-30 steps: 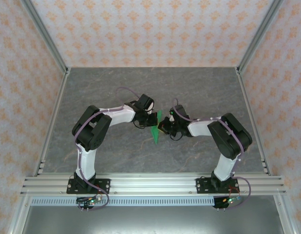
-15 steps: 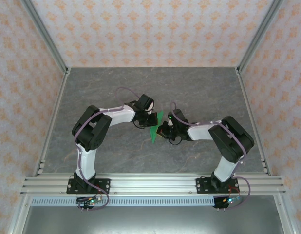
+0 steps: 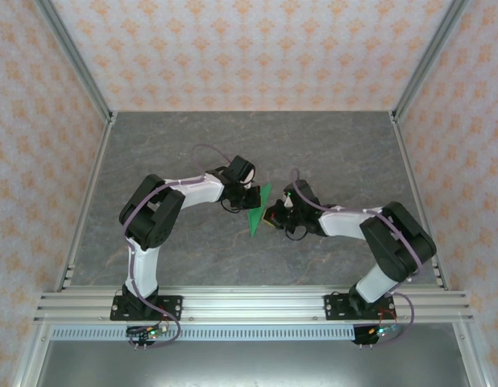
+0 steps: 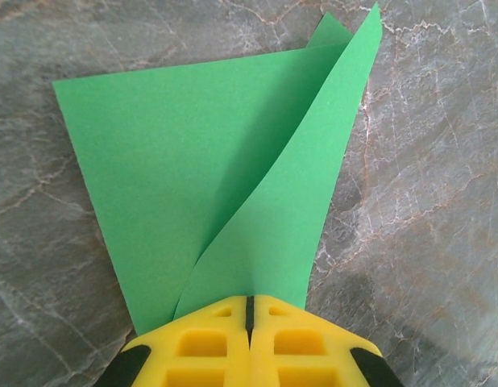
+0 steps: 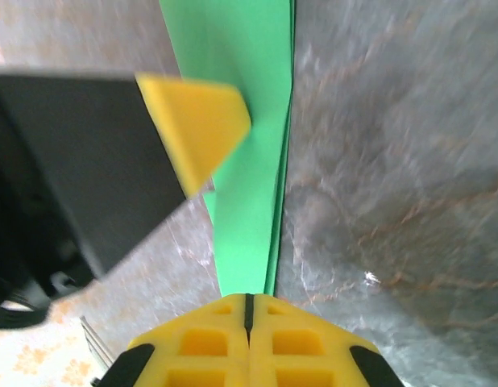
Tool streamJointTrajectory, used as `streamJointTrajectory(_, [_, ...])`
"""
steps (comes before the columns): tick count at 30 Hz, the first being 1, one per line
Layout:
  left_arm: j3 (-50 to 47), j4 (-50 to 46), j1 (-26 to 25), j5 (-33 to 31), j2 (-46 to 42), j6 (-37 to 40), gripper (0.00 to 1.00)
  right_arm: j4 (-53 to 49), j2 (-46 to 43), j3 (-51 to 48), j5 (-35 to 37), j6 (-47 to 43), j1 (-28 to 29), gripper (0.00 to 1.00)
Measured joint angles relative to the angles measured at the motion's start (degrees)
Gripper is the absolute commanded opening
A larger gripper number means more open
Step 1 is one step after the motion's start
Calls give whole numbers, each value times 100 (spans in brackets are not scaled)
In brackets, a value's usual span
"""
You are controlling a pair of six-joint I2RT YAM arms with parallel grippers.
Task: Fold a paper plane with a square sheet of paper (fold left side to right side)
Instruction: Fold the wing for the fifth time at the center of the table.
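Grey marbled worktop (image 3: 192, 145), patterned walls (image 3: 249, 48) around, both arms meeting mid-surface.
Left gripper (image 3: 251, 196) is clamped on a curled flap of the green paper (image 3: 256, 218), which lies at the centre; right gripper (image 3: 271, 216) is shut and empty beside its narrow folded edge.

Both arms extend inward with elbows bent outward, so that the left gripper (image 3: 253, 197) and the right gripper (image 3: 270, 216) face each other mid-scene, fingers fully closed, only the left clamping the green paper (image 3: 255, 221).
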Motion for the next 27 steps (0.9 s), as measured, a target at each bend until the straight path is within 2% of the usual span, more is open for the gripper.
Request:
streamJointTrajectory(14, [0, 0, 0, 2, 0, 2, 0, 214, 925, 595, 66, 46, -175, 5])
streamJointTrajectory(27, [0, 0, 0, 4, -2, 0, 0, 304, 1064, 678, 39, 101, -175, 4])
